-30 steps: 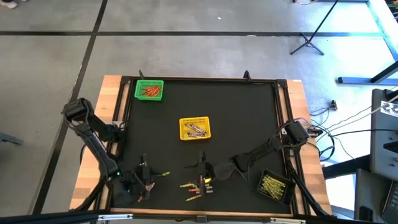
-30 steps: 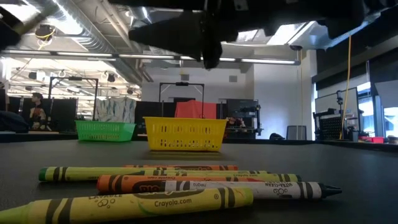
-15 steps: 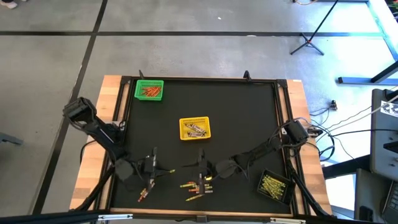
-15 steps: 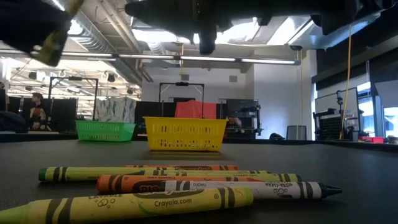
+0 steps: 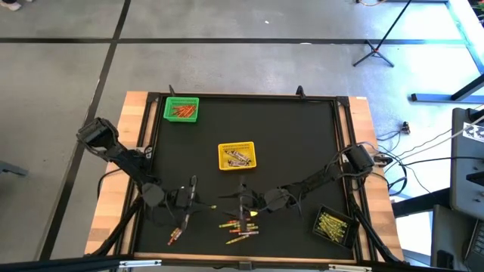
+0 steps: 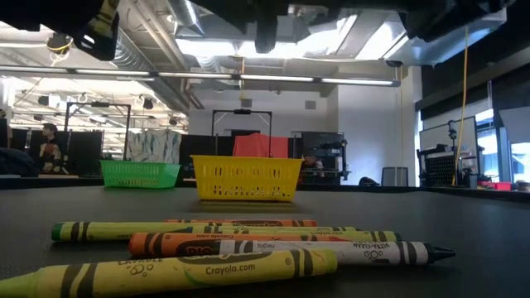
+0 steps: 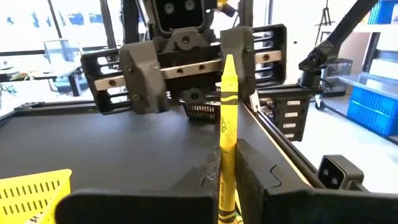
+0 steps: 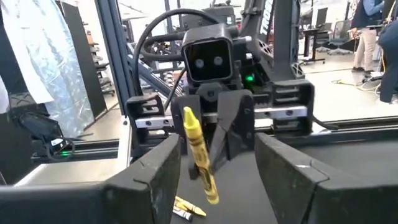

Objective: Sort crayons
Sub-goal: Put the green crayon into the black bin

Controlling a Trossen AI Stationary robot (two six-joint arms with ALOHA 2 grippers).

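The left gripper (image 5: 198, 199) held a yellow crayon (image 7: 226, 134) in shut jaws above the tabletop (image 5: 302, 136), facing the right gripper (image 5: 240, 205), whose jaws stood wide. If the crayon passed off-centre, it could slip and fall among the loose crayons (image 5: 238, 229).

Yellow crayon (image 7: 226, 134) w/ black wrapper bands; loose crayons (image 6: 240, 244) yellow, orange, green, white, black-printed labels. Mesh baskets: green basket (image 5: 181, 109), yellow basket (image 5: 237, 156), black basket (image 5: 333, 226) w/ yellow sticks. Black table mat (image 5: 287, 143), pale wood edge.
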